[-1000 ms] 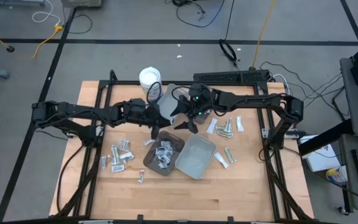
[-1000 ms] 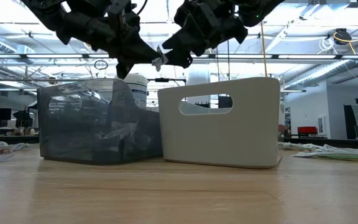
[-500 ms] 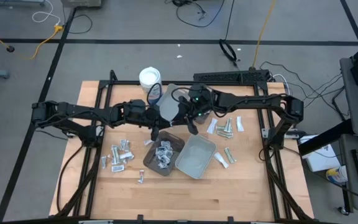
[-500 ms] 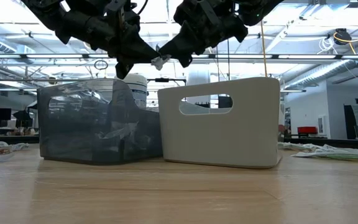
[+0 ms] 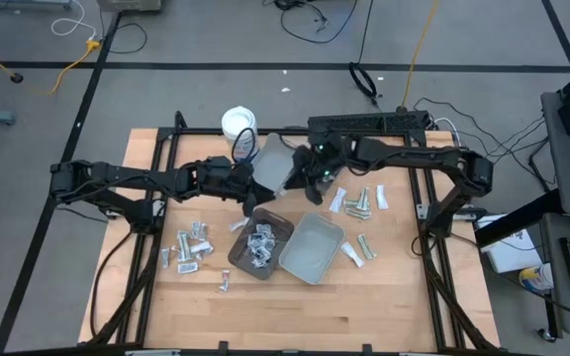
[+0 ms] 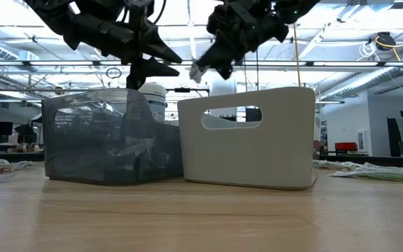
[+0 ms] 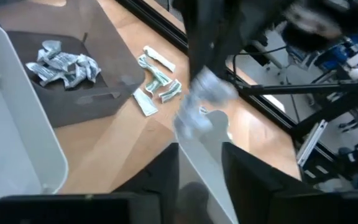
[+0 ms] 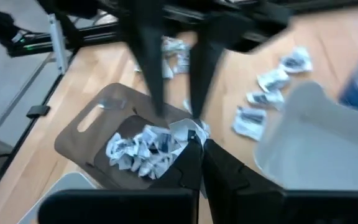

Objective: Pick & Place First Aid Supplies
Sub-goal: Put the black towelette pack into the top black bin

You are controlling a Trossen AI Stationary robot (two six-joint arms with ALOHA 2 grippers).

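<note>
Handoff step, judging by the pose: right gripper pinched shut on a small white packet, held in the air over the trays. Left gripper at its 9 o'clock, fingers parted, empty. Next: carry pkt over the grey tray at 12 o'clock, release.
</note>
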